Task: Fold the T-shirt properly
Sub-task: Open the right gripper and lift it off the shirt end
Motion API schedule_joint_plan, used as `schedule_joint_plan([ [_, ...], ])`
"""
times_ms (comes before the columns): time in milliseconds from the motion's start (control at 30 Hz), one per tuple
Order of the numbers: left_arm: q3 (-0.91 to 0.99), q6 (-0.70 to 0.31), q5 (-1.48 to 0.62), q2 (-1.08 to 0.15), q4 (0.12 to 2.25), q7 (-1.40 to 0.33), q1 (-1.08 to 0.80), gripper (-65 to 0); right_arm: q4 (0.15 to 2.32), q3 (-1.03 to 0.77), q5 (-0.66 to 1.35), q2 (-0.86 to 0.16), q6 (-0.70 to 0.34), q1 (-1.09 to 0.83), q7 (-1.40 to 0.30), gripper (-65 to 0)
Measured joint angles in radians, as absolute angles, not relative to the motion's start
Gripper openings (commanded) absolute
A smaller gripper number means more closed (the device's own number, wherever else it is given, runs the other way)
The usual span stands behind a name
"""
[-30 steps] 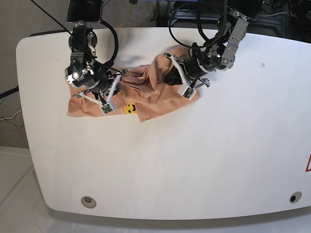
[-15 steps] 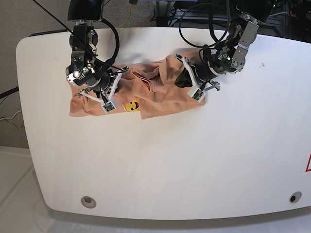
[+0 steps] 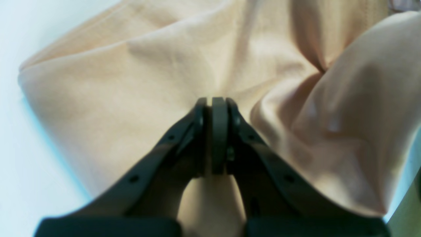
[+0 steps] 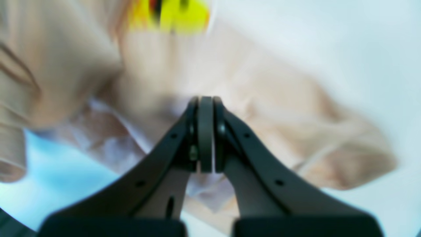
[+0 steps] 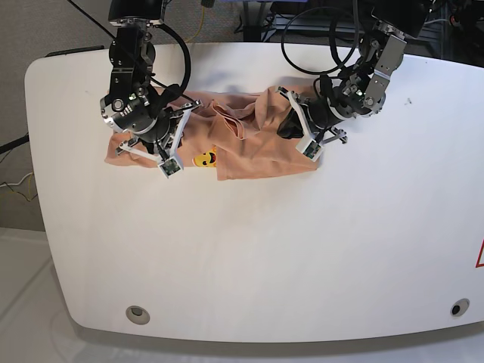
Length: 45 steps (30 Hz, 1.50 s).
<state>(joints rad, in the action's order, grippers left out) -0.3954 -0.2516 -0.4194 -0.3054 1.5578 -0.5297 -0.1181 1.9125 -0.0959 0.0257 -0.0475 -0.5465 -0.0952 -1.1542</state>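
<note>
The peach T-shirt (image 5: 246, 151) lies crumpled and stretched sideways across the far part of the white table (image 5: 302, 249). Its yellow printed mark (image 5: 203, 159) faces up near the shirt's left half and shows again, blurred, as the yellow mark (image 4: 171, 13) in the right wrist view. My left gripper (image 5: 293, 125) is shut, with a fold of the T-shirt (image 3: 131, 82) puckering in at its fingertips (image 3: 219, 103) on the shirt's right end. My right gripper (image 5: 162, 141) is shut on the T-shirt (image 4: 279, 108) at its left end, jaws pressed together.
Two round grommets, the left grommet (image 5: 137, 314) and the right grommet (image 5: 456, 308), sit near the table's front edge. Black cables (image 5: 318, 38) hang behind the table's far edge. A small dark speck (image 5: 409, 99) marks the table at the far right.
My left gripper has moved right and slightly forward, pulling the shirt's right end with it. The shirt now lies flatter and wider. My right gripper shifted slightly, still holding the left end.
</note>
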Motion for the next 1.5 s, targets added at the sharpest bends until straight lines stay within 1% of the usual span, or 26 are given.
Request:
schedule_joint_plan([
  [133,-0.395,-0.252,-0.419,-0.305,1.558,-0.530,-0.118,-62.4,1.928,-0.114,0.028,-0.043,-0.550,-0.084,-1.189,-65.0],
  [267,-0.395,-0.252,-0.417,-0.305,1.558,-0.529,-0.118,-62.4,1.932,-0.169,0.022,-0.018,-0.547,-0.062,-1.207,-64.9],
  [400,-0.395,-0.252,-0.417,-0.305,1.558,-0.530,-0.117,-62.4,1.937,-0.214,0.023,-0.014,-0.550,-0.052,-1.213,-64.5],
  [500,-0.395,-0.252,-0.417,-0.305,1.558,-0.530,-0.117,-62.4,1.937,-0.251,0.022,-0.014,-0.550,-0.048,-1.216,-58.3],
  [567,-0.395,-0.252,-0.416,-0.305,1.558,-0.530,-0.117,-62.4,1.939,-0.291,0.028,-0.012,-0.550,-0.046,-1.216,-51.4],
  [633,-0.395,-0.252,-0.417,-0.305,1.558,-0.530,-0.117,-62.4,1.940,-0.330,0.026,-0.012,-0.550,-0.047,-1.216,-42.2],
  [767,-0.395,-0.252,-0.417,-0.305,1.557,-0.530,-0.117,-62.4,1.944,-0.405,0.025,-0.011,-0.550,-0.048,-1.217,-29.5],
  [833,-0.395,-0.251,-0.417,-0.305,1.557,-0.530,-0.117,-62.4,1.951,-0.439,0.025,-0.011,-0.550,-0.049,-1.217,-26.8],
  [900,-0.395,-0.251,-0.417,-0.305,1.557,-0.530,-0.117,-62.4,1.956,-0.470,0.022,-0.010,-0.550,-0.048,-1.217,-26.7],
  [1000,-0.395,-0.250,-0.417,-0.305,1.557,-0.530,-0.117,-62.4,1.956,-0.507,0.023,-0.010,-0.553,-0.048,-1.237,-28.2],
  [1233,-0.395,-0.249,-0.417,-0.305,1.555,-0.532,-0.110,-62.4,1.954,-0.580,0.023,-0.008,-0.614,-0.048,-1.243,-31.2],
  [1500,-0.395,-0.248,-0.416,-0.305,1.554,-0.533,-0.108,-62.4,1.890,-0.652,0.023,0.006,-0.670,-0.051,-1.225,-30.9],
])
